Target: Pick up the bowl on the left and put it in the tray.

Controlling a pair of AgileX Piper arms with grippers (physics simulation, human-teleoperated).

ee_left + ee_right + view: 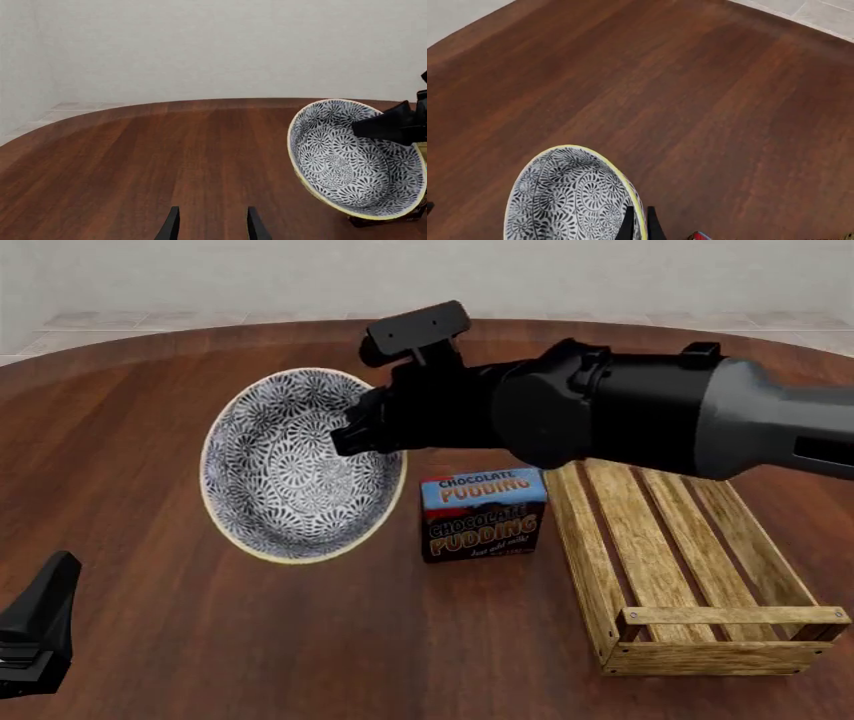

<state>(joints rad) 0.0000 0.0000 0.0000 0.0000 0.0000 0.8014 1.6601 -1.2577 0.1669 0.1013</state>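
Box [483, 514] reading "CHOCOLATE PUDDING", right jaws [638, 223] pinching tilted bowl [296, 468] rim, left jaws [211, 225] spread

The right gripper [350, 432] covers part of the bowl [296, 468] rim it pinches, and its arm hides the far end of the tray [674, 560]. The pudding box [483, 514] beside the gripper shows its top edge just below the arm. The left gripper [211, 224] shows only fingertips, cut off by the frame.
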